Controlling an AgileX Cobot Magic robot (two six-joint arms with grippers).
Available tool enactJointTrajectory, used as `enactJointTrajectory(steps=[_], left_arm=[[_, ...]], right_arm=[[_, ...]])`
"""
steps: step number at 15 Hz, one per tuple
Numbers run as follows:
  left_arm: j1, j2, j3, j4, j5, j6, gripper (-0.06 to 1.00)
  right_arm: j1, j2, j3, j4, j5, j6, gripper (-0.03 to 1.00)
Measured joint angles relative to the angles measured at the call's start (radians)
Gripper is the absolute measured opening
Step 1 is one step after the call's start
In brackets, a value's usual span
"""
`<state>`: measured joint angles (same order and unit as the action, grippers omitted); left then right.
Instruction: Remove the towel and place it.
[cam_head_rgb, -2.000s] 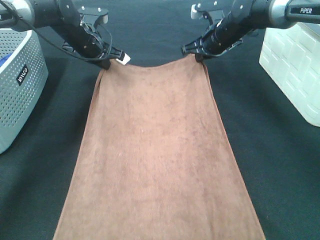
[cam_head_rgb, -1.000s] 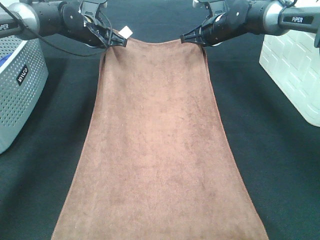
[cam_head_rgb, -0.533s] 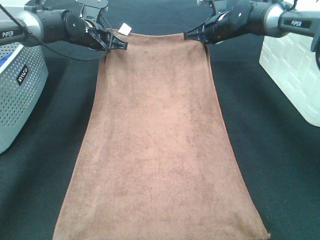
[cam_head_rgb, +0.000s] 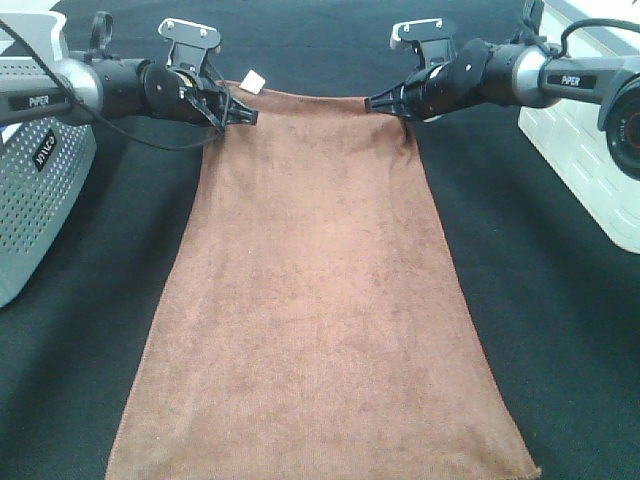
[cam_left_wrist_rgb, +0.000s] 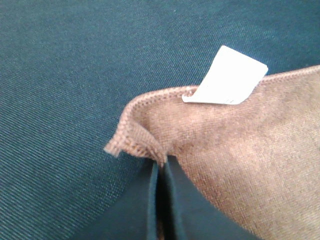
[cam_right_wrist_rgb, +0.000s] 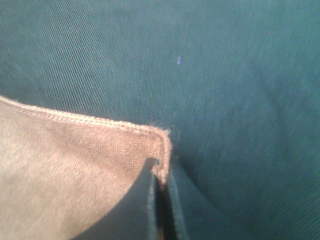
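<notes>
The brown towel (cam_head_rgb: 315, 290) lies spread lengthwise down the black table, its near end at the view's bottom edge. My left gripper (cam_head_rgb: 240, 114) is shut on its far left corner, by the small white tag (cam_head_rgb: 251, 82). My right gripper (cam_head_rgb: 378, 102) is shut on its far right corner. The left wrist view shows the pinched corner hem (cam_left_wrist_rgb: 132, 142) between closed jaws, with the tag (cam_left_wrist_rgb: 227, 77) beside them. The right wrist view shows the other corner (cam_right_wrist_rgb: 159, 142) clamped the same way. The far edge is held up off the table.
A grey perforated basket (cam_head_rgb: 35, 190) stands at the left edge. A white ribbed container (cam_head_rgb: 590, 130) stands at the right. Black cloth (cam_head_rgb: 560, 330) covers the table on both sides of the towel.
Both grippers have carried the towel's far edge away from the camera and pulled it straight, then lowered it slightly. The towel's near hem has slid into view at the bottom.
</notes>
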<state>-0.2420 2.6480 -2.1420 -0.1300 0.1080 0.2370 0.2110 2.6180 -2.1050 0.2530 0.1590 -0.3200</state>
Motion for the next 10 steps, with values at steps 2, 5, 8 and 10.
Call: enactJointTrajectory(steps=[2, 5, 8, 10], left_arm=[[0.0, 0.016, 0.0, 0.0, -0.019, 0.0, 0.01], [0.0, 0.034, 0.0, -0.008, -0.048, -0.001, 0.07], [0.0, 0.053, 0.0, -0.013, -0.102, -0.017, 0.38], [0.0, 0.053, 0.0, -0.014, -0.118, -0.039, 0.66]], right_arm=[[0.0, 0.005, 0.0, 0.011, -0.01, 0.0, 0.06], [0.0, 0.019, -0.002, 0.028, -0.056, 0.0, 0.31], [0.0, 0.046, -0.002, 0.028, -0.055, 0.0, 0.57], [0.0, 0.044, -0.002, 0.028, -0.051, 0.0, 0.6]])
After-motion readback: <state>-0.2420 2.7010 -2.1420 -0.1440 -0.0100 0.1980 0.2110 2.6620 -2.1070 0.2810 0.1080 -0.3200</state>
